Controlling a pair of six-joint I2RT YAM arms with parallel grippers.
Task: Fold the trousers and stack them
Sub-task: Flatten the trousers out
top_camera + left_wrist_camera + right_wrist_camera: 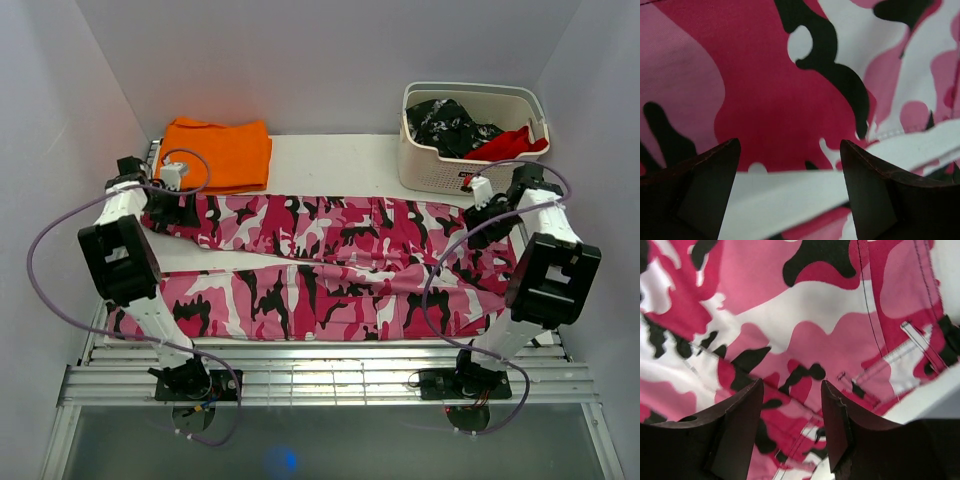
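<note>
The trousers [320, 260], in pink, white and black camouflage, lie spread lengthwise across the table, legs to the left and waist to the right. My left gripper [175, 212] hovers over the end of the far leg. In the left wrist view it [790, 145] stands wide open above the trousers [765, 90], with a strip of white table between its fingertips. My right gripper [482, 224] is over the waist end. In the right wrist view it [792, 382] is open, and the trousers [815, 335] with a belt loop and seams lie below, not pinched.
A folded orange cloth [220, 152] lies at the back left, just behind the left gripper. A cream basket [440, 168] at the back right holds a black-and-white speckled garment [450, 125] and a red cloth [510, 143]. White walls close in on both sides.
</note>
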